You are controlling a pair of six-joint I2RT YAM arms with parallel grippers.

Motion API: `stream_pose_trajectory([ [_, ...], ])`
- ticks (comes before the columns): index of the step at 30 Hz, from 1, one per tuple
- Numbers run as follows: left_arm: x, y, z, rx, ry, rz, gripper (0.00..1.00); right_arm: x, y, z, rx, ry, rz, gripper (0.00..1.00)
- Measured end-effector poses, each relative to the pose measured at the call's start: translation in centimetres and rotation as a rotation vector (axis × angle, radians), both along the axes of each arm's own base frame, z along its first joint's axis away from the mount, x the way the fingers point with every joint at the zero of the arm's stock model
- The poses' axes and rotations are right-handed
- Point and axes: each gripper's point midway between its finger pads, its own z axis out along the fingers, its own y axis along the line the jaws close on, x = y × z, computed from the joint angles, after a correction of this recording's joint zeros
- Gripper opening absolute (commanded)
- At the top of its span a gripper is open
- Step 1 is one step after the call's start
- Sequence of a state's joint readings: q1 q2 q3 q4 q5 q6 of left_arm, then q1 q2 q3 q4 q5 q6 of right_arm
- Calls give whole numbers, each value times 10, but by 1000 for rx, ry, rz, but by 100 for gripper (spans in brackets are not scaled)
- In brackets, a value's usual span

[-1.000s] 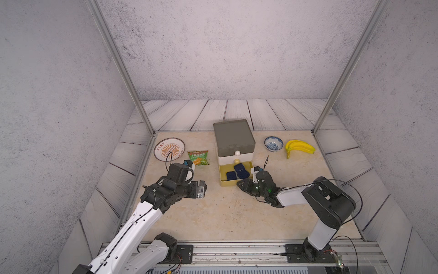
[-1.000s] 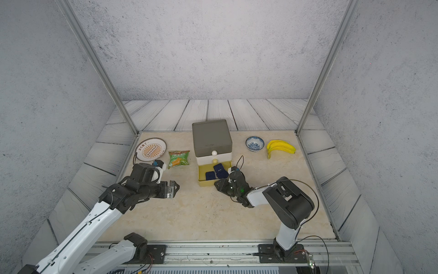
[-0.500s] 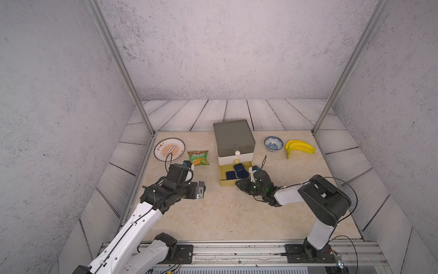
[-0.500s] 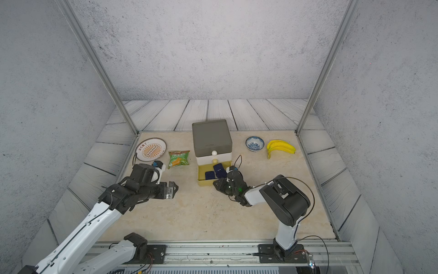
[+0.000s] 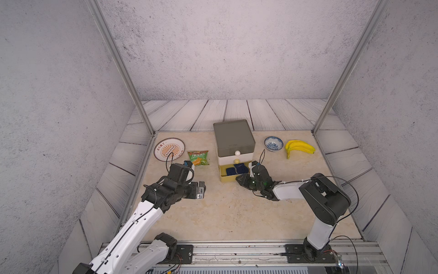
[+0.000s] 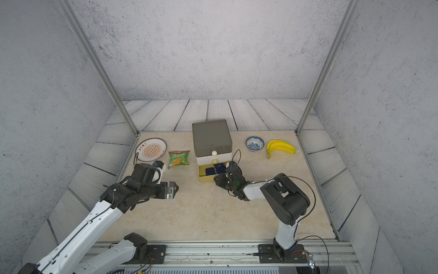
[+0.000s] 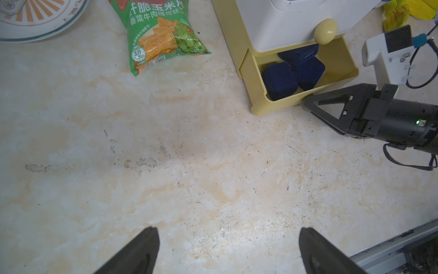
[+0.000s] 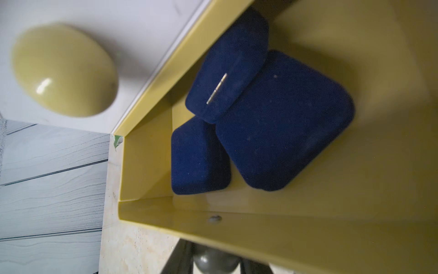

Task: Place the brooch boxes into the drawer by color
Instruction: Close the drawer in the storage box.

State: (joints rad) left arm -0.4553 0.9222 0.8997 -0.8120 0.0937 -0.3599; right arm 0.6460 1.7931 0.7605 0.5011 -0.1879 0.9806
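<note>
The drawer chest stands at mid-table, its grey and white drawers closed. Its yellow bottom drawer is pulled out and holds three navy brooch boxes, one leaning on the other two. They also show in the left wrist view, the nearest box in the corner. My right gripper is at the yellow drawer's front wall, shut on its grey knob. My left gripper hovers open over bare table, left of the chest, holding nothing.
A green snack packet and a patterned plate lie left of the chest. A blue-and-white bowl and a bunch of bananas lie to its right. Metal posts stand at the table's back corners.
My right gripper has slid a little toward the back of the table, at the yellow drawer's front and its jaws have narrowed onto the knob. The left arm has not moved.
</note>
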Motion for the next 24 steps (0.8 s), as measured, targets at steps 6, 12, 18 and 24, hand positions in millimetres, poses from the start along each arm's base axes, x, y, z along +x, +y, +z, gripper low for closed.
stream_pose_trajectory([
  [6,1,-1,-3,5,10,-2,98,19,0,0,-4,-21,-18,19],
  [12,3,-2,-6,6,21,-4,98,26,-2,1,-12,-37,-21,53],
  [18,3,-2,-5,4,18,-2,98,27,-8,12,10,-74,-33,59],
  [24,2,-3,-4,-8,21,-1,98,11,-27,39,27,-104,-47,32],
])
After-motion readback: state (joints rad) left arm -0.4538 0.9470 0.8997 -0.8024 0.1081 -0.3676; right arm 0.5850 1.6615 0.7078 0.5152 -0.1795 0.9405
